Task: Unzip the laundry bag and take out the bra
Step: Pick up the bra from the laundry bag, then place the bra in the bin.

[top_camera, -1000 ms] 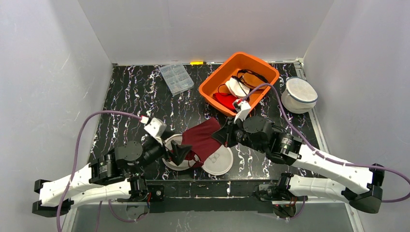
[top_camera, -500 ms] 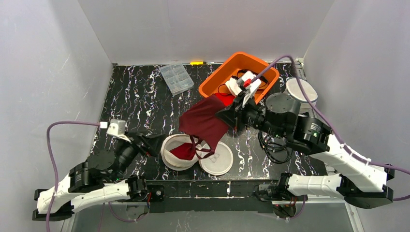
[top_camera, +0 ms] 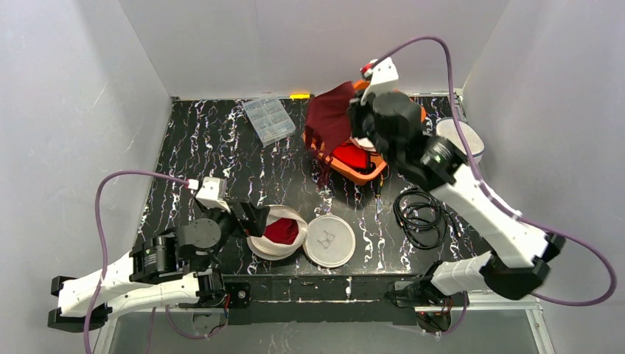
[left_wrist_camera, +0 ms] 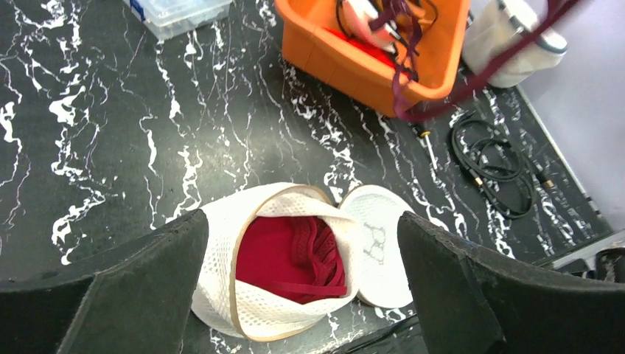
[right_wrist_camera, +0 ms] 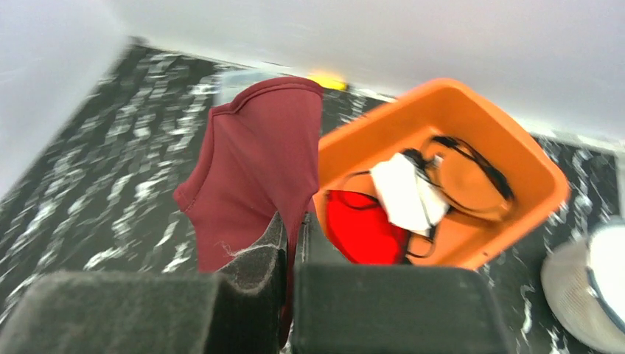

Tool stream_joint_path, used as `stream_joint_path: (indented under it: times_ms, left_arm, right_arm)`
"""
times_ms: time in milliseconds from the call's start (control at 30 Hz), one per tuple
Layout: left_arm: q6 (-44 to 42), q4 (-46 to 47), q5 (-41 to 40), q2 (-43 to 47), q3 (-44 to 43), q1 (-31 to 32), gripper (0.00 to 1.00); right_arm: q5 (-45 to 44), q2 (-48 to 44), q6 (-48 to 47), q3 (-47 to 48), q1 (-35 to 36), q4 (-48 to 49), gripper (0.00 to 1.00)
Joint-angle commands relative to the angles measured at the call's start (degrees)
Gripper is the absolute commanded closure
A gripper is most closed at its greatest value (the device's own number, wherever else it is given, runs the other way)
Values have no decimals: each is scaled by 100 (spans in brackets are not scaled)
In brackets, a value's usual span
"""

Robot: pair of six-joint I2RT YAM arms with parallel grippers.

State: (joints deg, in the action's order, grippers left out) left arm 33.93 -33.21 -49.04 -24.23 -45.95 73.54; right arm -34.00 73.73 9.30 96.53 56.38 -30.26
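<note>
The white mesh laundry bag (top_camera: 259,247) (left_wrist_camera: 221,295) lies unzipped near the front edge, its round lid (top_camera: 330,240) (left_wrist_camera: 379,243) flopped open to the right. A red bra (top_camera: 282,230) (left_wrist_camera: 287,254) shows inside it. My left gripper (top_camera: 254,217) (left_wrist_camera: 301,217) hovers just above and left of the bag's mouth, open and holding nothing. A maroon bra (top_camera: 329,118) (right_wrist_camera: 254,169) hangs over the left edge of the orange bin (top_camera: 354,173) (right_wrist_camera: 472,96), with my right gripper (top_camera: 354,114) (right_wrist_camera: 293,228) shut on it. Its straps dangle down past the bin's front wall.
The bin holds red, white and orange bras. A second zipped white mesh bag (top_camera: 464,136) sits at the back right. A coiled black cable (top_camera: 420,217) lies right of the lid. A clear plastic box (top_camera: 269,119) and a small yellow item (top_camera: 300,96) are at the back.
My right arm has lifted the maroon bra out of the bag and carried it up and back over the orange bin. The left gripper drew back left, then returned beside the bag.
</note>
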Motion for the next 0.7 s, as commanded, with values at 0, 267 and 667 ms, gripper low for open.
stream_joint_path:
  times_ms: [0,267,667]
  left_arm:
    - [500,-398,-384,-221,-229,21,2]
    - [1455,-543,-329,-66,481,21,5]
    - [2161,-877,-513,9,894,21,5]
  right_arm:
    - [583,284,764,-216,-1734,776,99]
    - [2194,562,1799,-1508,-3473,2835,99]
    - [3921,1785,2051,-1645,-4169,3855,99]
